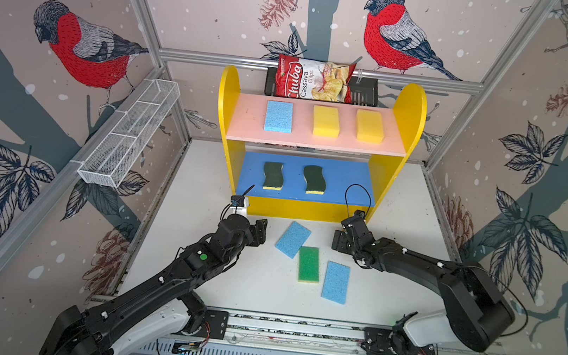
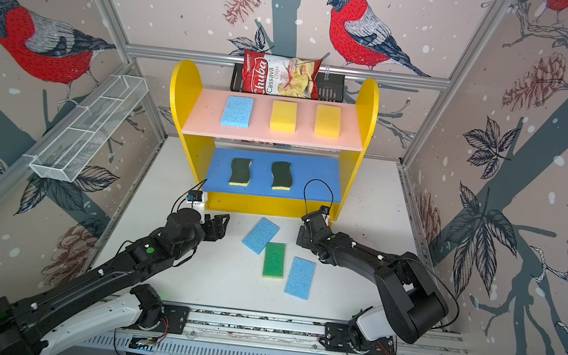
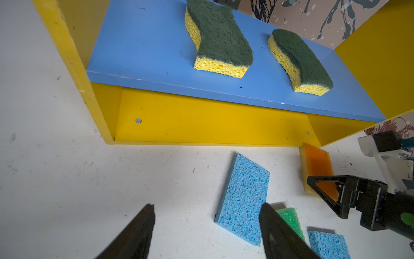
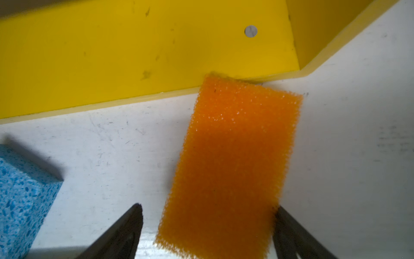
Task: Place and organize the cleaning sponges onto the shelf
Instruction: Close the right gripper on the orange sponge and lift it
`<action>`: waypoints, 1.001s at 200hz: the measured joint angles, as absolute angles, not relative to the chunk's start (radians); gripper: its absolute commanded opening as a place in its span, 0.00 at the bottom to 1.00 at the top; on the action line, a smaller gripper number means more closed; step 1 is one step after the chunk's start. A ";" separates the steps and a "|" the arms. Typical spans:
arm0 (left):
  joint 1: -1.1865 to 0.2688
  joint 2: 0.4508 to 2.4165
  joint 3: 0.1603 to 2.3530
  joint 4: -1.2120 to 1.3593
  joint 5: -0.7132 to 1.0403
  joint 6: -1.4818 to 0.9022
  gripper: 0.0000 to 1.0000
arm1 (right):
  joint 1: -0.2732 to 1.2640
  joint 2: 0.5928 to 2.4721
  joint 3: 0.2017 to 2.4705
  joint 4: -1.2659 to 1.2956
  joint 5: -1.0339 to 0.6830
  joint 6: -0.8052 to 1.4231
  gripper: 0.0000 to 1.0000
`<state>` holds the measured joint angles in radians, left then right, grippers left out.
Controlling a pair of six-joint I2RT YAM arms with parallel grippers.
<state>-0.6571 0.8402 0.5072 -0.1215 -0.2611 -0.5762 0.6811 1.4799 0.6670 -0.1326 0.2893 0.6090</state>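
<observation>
The yellow shelf (image 1: 409, 105) stands at the back. Its pink top board holds a light blue sponge (image 1: 279, 116) and two yellow sponges (image 1: 326, 121) (image 1: 370, 126). Two dark-green wavy sponges (image 1: 272, 176) (image 1: 314, 179) lie on the blue board. On the table lie a tilted blue sponge (image 1: 292, 239), a green sponge (image 1: 309, 264) and another blue sponge (image 1: 335, 282). My right gripper (image 4: 208, 206) is open and straddles an orange sponge (image 4: 230, 161) lying against the shelf base; both top views hide that sponge. My left gripper (image 3: 207, 205) hangs open and empty beside the tilted blue sponge (image 3: 244, 199).
A red-and-white chips bag (image 1: 313, 78) sits in a black rack (image 1: 363, 92) behind the shelf. A white wire basket (image 1: 129, 133) hangs on the left wall. The arms' base rail (image 1: 293, 327) runs along the table's front edge.
</observation>
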 measured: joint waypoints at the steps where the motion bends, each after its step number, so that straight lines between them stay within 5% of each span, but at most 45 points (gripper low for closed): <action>1: -0.657 0.840 0.507 -0.121 -0.261 -0.576 0.74 | 0.682 1.480 0.668 -0.134 0.291 0.609 0.90; 200: -0.657 0.865 0.510 -0.123 -0.262 -0.557 0.75 | 0.737 1.510 0.673 -0.197 0.389 0.774 0.95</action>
